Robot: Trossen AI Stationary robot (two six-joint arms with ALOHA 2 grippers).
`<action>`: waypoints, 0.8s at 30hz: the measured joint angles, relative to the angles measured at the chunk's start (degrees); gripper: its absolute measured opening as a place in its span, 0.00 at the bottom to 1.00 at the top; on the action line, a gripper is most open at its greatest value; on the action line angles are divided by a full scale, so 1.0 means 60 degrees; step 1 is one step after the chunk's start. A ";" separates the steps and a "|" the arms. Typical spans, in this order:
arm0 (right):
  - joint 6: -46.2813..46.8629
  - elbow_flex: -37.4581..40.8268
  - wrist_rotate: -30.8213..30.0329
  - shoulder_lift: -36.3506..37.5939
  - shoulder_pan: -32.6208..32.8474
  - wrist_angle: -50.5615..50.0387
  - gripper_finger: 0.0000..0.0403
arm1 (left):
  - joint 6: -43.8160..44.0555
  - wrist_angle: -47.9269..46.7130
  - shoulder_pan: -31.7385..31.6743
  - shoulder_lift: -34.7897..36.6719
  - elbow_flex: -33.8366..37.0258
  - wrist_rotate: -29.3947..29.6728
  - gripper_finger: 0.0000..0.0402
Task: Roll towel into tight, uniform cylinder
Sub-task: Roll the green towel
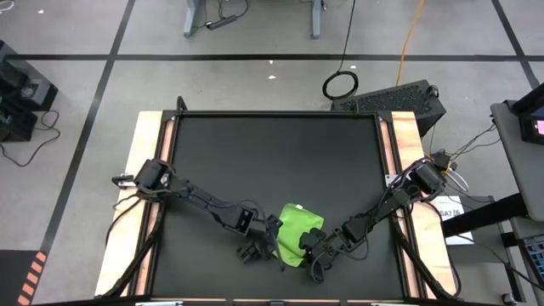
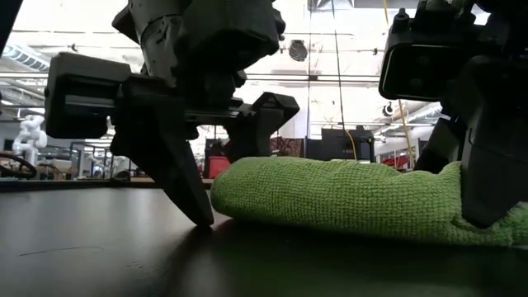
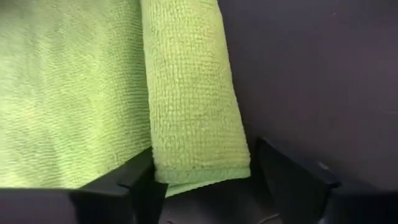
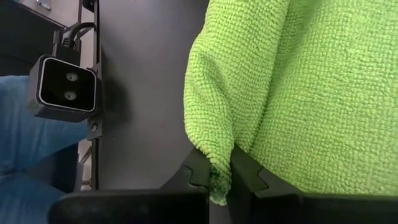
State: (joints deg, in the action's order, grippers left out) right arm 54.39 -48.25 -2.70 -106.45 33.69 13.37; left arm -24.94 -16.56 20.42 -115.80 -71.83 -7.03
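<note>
— Lying where on the black mat [image 1: 255, 161], that towel [image 1: 297, 234]?

— Sitting toward six o'clock on the mat in the high view, partly rolled, with a thick rolled edge and a flat part beside it.

— And the left gripper [image 1: 274, 242]?

— Standing at the towel's nine o'clock side, its fingers [image 3: 140, 180] spread apart on either side of the roll's end and gripping nothing.

— What is the right gripper [image 1: 313, 248] doing?

— Pinching a fold of the towel's edge, at roughly four o'clock of the cloth, with its fingers [image 4: 245, 171] closed tight on it.
</note>
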 joint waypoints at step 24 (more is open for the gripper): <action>-0.0031 -0.0004 -0.0304 0.0112 0.0086 -0.0026 0.16 | 0.0866 0.0008 -0.0293 -0.0081 0.0018 -0.1553 0.03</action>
State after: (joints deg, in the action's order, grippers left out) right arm 54.20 -48.27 -4.53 -105.78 34.21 13.21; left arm -19.74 -16.51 18.66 -116.29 -71.72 -16.35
